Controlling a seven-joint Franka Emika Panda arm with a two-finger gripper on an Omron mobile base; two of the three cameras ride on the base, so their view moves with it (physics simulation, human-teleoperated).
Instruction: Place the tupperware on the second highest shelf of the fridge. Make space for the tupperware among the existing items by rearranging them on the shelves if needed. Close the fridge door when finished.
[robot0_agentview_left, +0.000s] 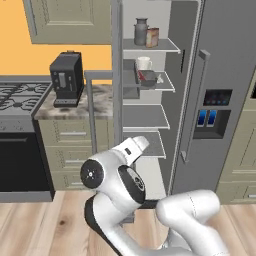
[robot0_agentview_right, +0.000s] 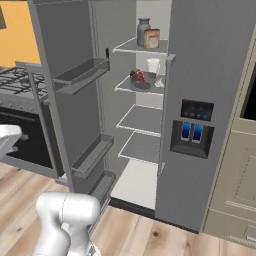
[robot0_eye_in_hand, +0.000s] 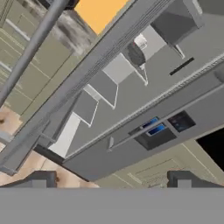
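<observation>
On the second highest shelf (robot0_agentview_right: 125, 89) of the fridge (robot0_agentview_right: 220, 75) sits the tupperware (robot0_agentview_right: 141, 80), beside the white mug (robot0_agentview_right: 153, 65), long axis running along the shelf's front edge. Pincer (robot0_eye_in_hand: 111, 179) spread wide, holding nothing, right beside the open fridge door (robot0_agentview_right: 65, 100).

— How was the way into the fridge (robot0_agentview_right: 215, 75)?

— The fridge door (robot0_agentview_right: 70, 100) stood swung wide, its bins jutting along the inner face. The opening beside it was free.

— And the second highest shelf (robot0_agentview_right: 131, 89)?

— Crowded. The tupperware (robot0_agentview_right: 141, 80) sat at its middle, the white mug (robot0_agentview_right: 153, 65) just behind. Bare plate remained only at the shelf's front edge and left corner.

— Above that shelf?

— The jug (robot0_agentview_right: 143, 32) and carton (robot0_agentview_right: 152, 38) stood side by side, leaving its left part free.

— Below it?

— The two lower shelves (robot0_agentview_right: 142, 120) lay bare.
</observation>
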